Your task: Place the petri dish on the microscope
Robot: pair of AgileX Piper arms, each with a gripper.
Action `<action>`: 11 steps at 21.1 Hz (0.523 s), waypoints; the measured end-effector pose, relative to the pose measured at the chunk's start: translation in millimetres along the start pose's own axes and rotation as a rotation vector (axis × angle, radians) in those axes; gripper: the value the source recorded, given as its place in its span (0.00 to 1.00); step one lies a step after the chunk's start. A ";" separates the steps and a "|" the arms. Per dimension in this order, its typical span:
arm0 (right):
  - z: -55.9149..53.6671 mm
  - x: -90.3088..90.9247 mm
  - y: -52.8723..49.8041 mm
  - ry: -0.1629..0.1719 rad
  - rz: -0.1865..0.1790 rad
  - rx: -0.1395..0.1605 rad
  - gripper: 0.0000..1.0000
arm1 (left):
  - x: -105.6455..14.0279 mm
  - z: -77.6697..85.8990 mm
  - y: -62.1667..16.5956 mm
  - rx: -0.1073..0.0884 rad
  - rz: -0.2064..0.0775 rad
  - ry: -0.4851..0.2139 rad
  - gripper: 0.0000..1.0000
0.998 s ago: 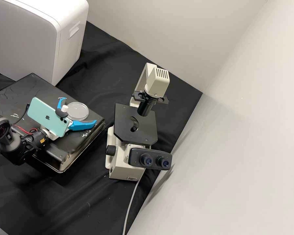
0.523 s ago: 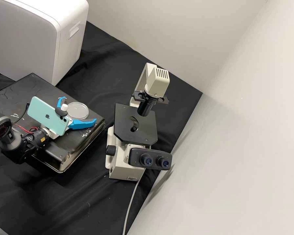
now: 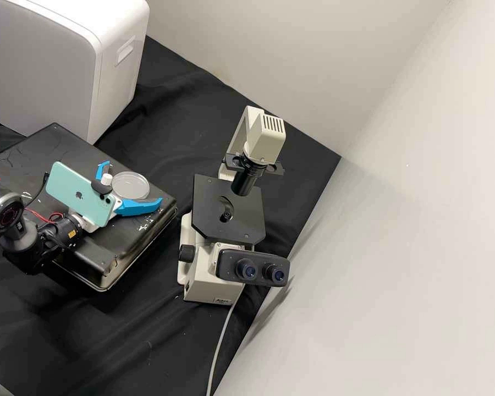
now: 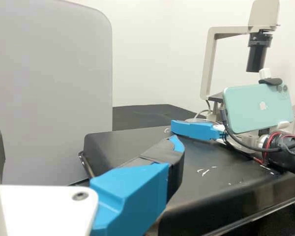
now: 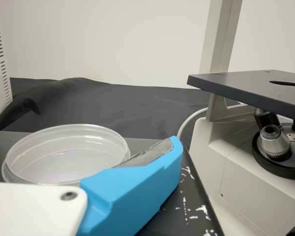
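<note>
The petri dish [image 3: 129,186] lies flat on the right part of a low black case [image 3: 38,159], to the left of the microscope [image 3: 203,275] and well apart from its stage [image 3: 247,223], so the placing has not begun. The step in hand looks like the grasp. The right gripper [image 3: 135,183] is down at the dish with its blue fingers [image 5: 137,182] apart, one on the far side of the rim and one on the near side. The near one runs just beside the rim, and I cannot tell whether it touches. The next move, as I judge it, calls for the fingers to come together on the thin clear wall with a light, even squeeze. Then comes a level lift clear of the case and a carry to the right over the black stage plate, under the condenser. The right arm comes in low from the left, its wrist about level with the case top and its fingers pointing right, toward the microscope. The left gripper [image 4: 83,147] sits low by the far left side of the case, its fingers spread wide and holding nothing. The case and microscope stand on the black-clothed desk [image 3: 148,330].
</note>
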 end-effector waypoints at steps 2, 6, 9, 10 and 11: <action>-0.1 0.0 0.1 0.001 0.001 0.000 0.00 | 0.0 0.0 0.0 0.000 0.000 0.000 1.00; -0.6 0.5 0.3 0.004 0.002 0.000 0.00 | 0.0 0.0 0.0 0.000 0.000 0.000 1.00; -0.7 0.5 0.2 0.005 0.001 -0.001 0.00 | 0.0 0.0 0.0 0.000 0.000 0.000 1.00; -0.7 0.5 0.2 0.005 0.001 0.006 0.00 | 0.0 0.0 0.0 0.000 0.000 0.000 1.00; -0.7 0.5 0.2 0.005 0.001 0.008 0.00 | 0.0 0.0 0.0 0.000 0.000 0.000 1.00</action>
